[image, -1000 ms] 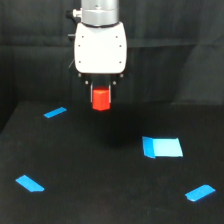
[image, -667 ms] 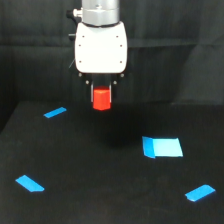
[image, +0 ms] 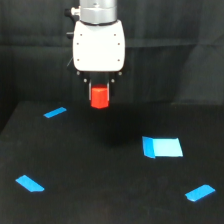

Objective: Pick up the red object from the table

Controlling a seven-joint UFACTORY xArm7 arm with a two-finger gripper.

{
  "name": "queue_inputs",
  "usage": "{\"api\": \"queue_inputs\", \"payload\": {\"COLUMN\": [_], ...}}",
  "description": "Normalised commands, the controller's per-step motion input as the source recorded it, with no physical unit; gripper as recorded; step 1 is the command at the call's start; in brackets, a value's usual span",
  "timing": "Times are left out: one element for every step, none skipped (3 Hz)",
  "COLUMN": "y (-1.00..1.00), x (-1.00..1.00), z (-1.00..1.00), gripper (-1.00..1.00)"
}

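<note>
Hand (image: 99,95) grips red object (image: 99,98), fingertips hidden

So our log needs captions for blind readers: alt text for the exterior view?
A white robot tool holds a small red object lifted above a black table. Four flat blue patches mark the table, the largest toward the exterior view's right.

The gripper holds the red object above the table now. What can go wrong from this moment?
1. The red object hangs from the gripper with most of its body showing below the white housing, so the hold may be shallow; a jerk could let it slip.
2. It seems to be well above the table, so if dropped it could bounce or roll away, perhaps off the edge.
3. From this one view I cannot see how the fingers meet it, so the hold is uncertain.
</note>
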Motion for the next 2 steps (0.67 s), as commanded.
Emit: {"api": "queue_inputs", "payload": {"y": [0.15,-0.07], "x": [-0.14,-0.03], "z": [-0.02,0.19], "gripper": [-0.99,-1.0]}}
